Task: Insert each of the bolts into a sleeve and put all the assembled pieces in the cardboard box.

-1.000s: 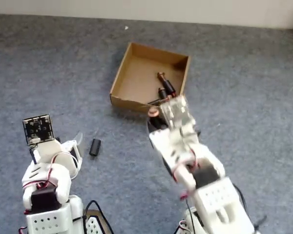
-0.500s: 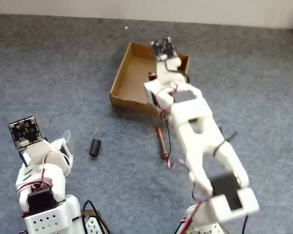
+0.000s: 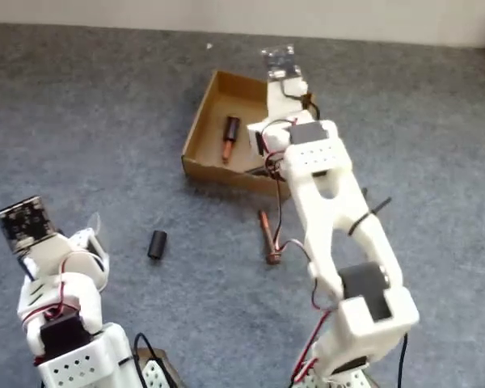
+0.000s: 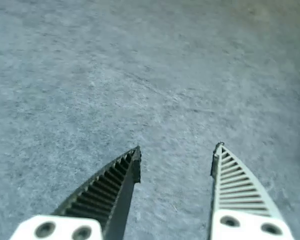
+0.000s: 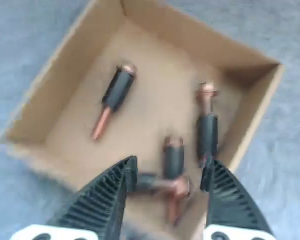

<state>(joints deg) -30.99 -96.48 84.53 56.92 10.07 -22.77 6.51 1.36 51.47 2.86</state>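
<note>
The right gripper [image 5: 170, 167] is hanging over the cardboard box [image 5: 200, 40], its jaws standing wide apart and gripping nothing. Three assembled pieces, each a bolt in a black sleeve, are lying clearly in the box. One piece [image 3: 229, 137] is lying in the left part. A second piece [image 5: 207, 127] is lying along the right wall. A third piece [image 5: 174, 156] is lying below the gap between the fingertips. A blurred fourth piece [image 5: 157, 184] seems to be lying crosswise by the near wall, though the count there is uncertain.

The left gripper [image 4: 178, 148] is hovering at the near left, jaws likewise spread wide and empty, above the grey carpet [image 4: 140, 75].

Outside the box, one loose sleeve [image 3: 157, 244] is lying on the carpet, near and left of the box. One bare bolt [image 3: 265, 234] is lying on the near side of the box's near right corner, well apart from that sleeve.

The circuit board [image 3: 22, 220] on the left arm's wrist is carrying marks too small to read.
</note>
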